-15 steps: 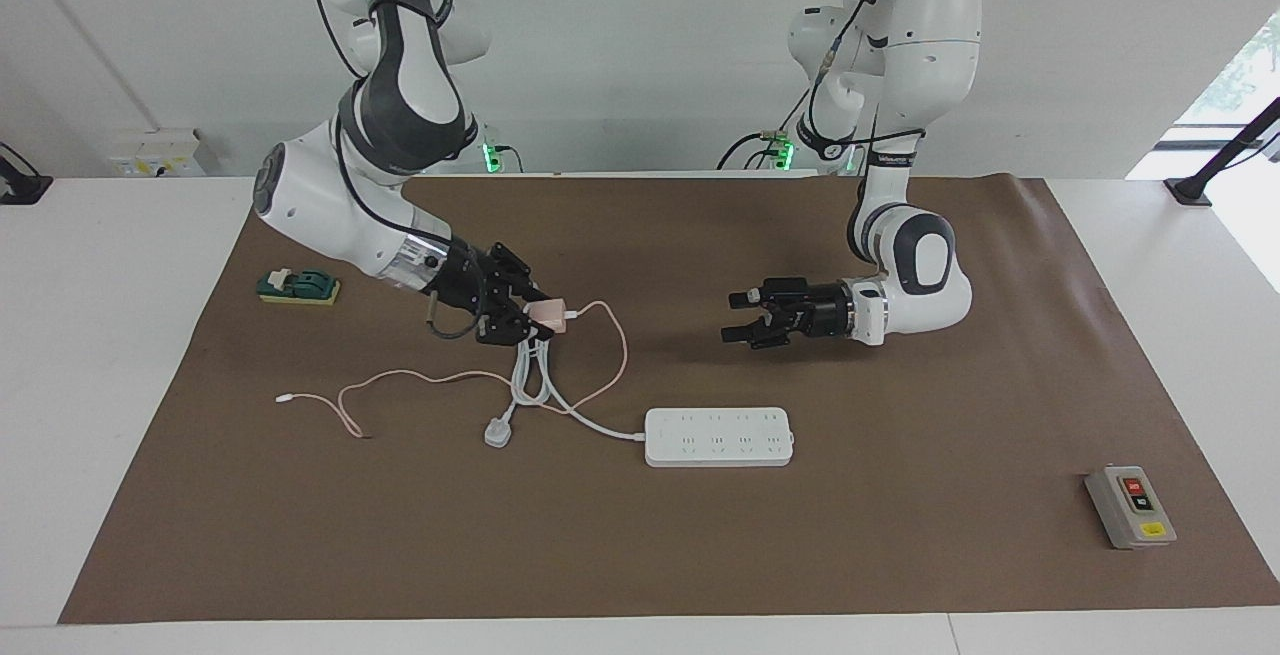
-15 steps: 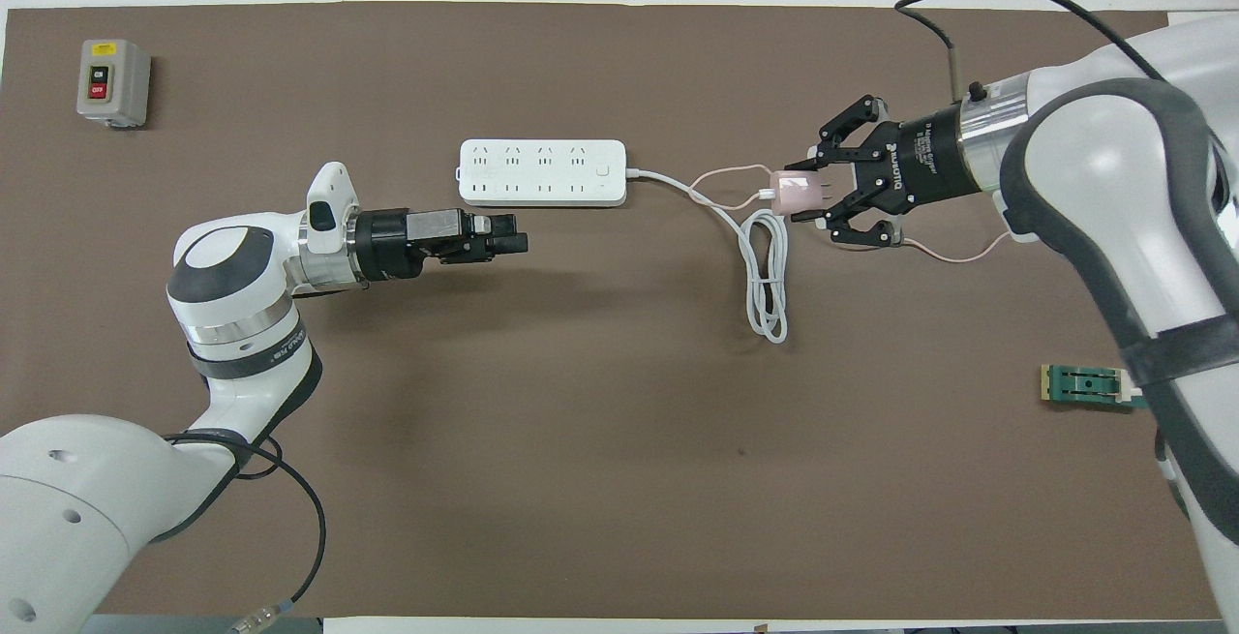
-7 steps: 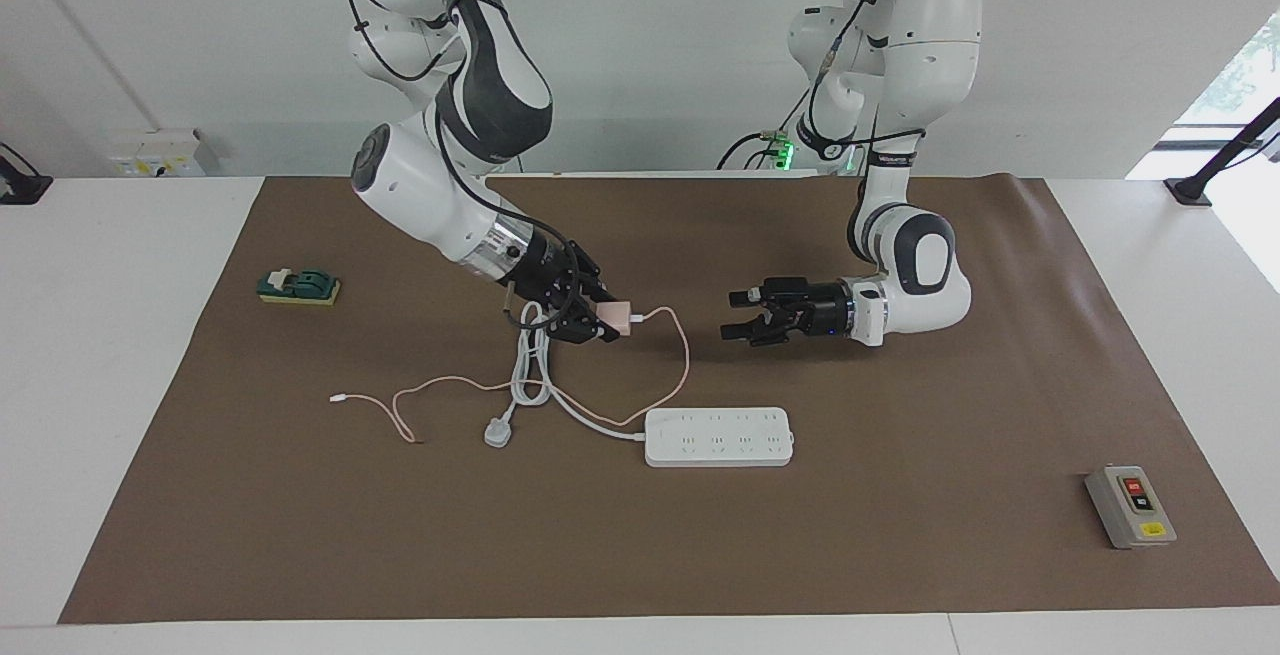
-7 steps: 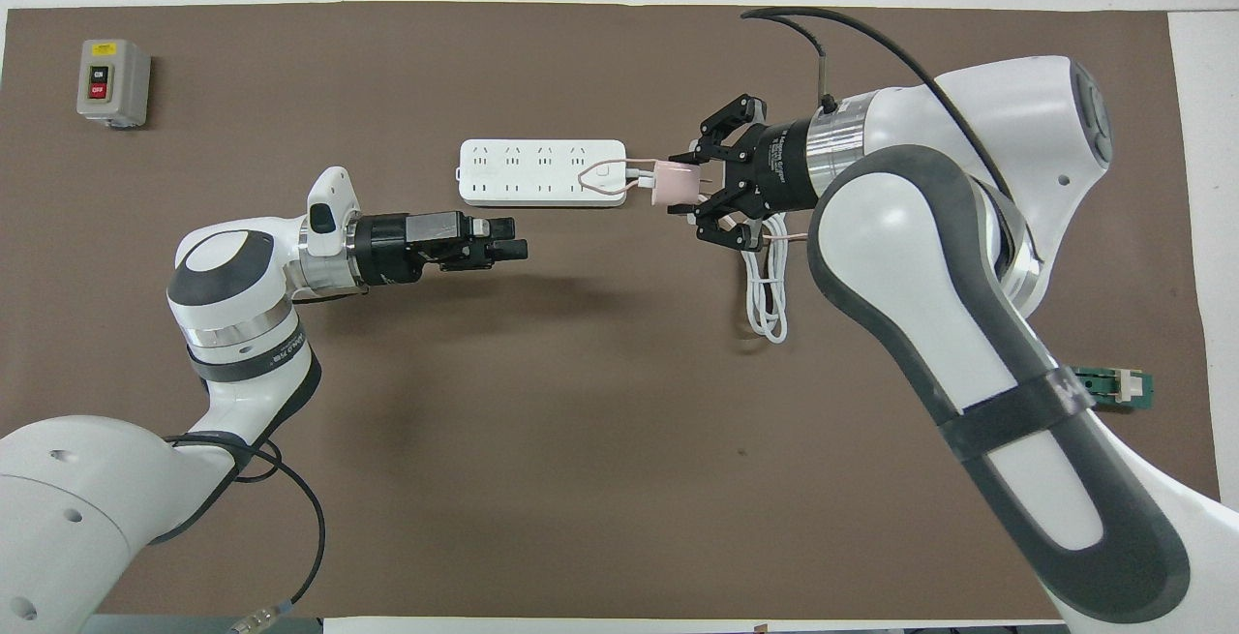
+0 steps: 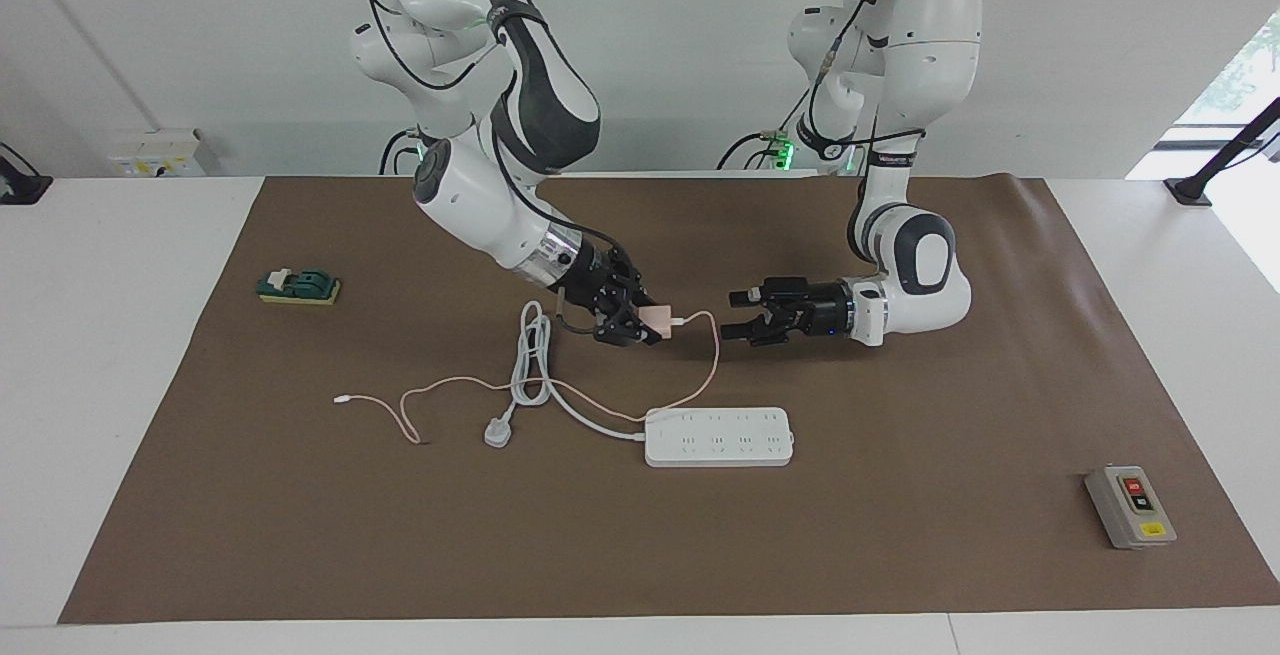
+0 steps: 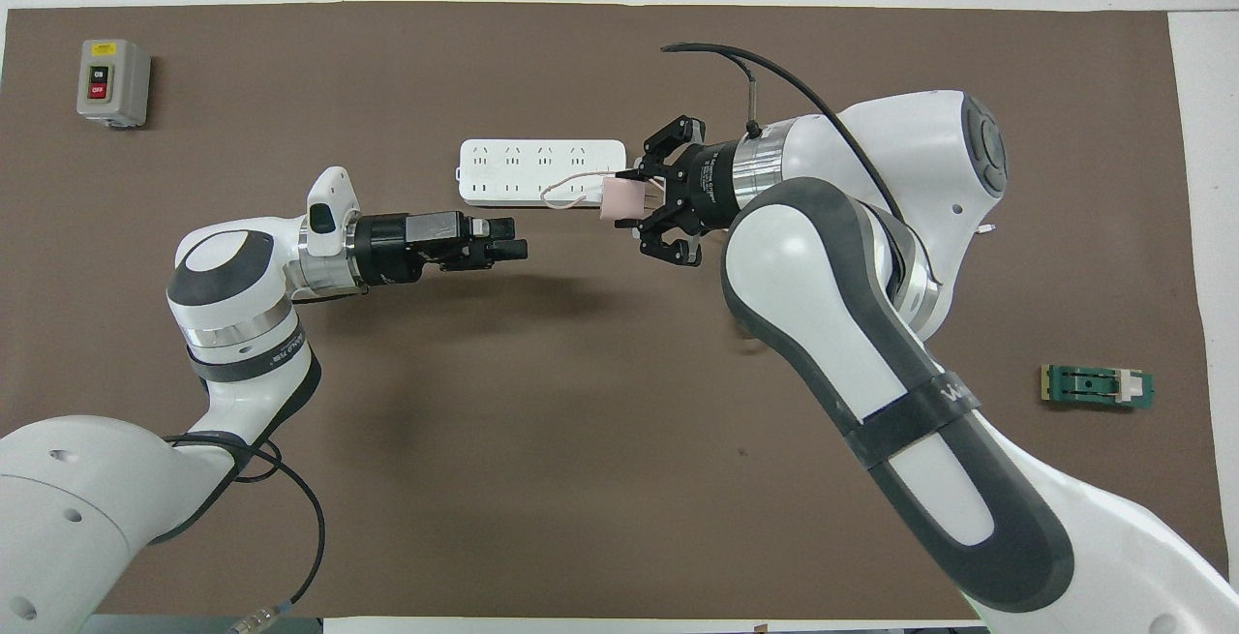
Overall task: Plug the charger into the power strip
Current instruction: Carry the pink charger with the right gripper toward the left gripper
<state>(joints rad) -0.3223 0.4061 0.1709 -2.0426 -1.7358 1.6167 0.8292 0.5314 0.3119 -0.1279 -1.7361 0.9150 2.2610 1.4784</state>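
Note:
A small pale pink charger [image 5: 660,319] [image 6: 619,199] hangs in the air, and my right gripper [image 5: 650,324] [image 6: 631,200] is shut on it. It is over the mat by the corded end of the white power strip [image 5: 718,436] [image 6: 528,172]. Its thin pink cable [image 5: 450,390] loops down past the strip and trails along the mat toward the right arm's end. My left gripper [image 5: 733,316] [image 6: 518,238] is held level and open, holding nothing, facing the charger a short gap away.
The strip's thick grey-white cord and three-pin plug [image 5: 498,432] lie coiled on the brown mat [image 5: 900,555]. A grey button box [image 5: 1130,505] [image 6: 113,82] sits toward the left arm's end. A green block [image 5: 298,286] [image 6: 1097,387] lies toward the right arm's end.
My right gripper has carried the charger from the right arm's end toward the open left gripper, dragging the pink cable along the mat. The left arm has stayed still.

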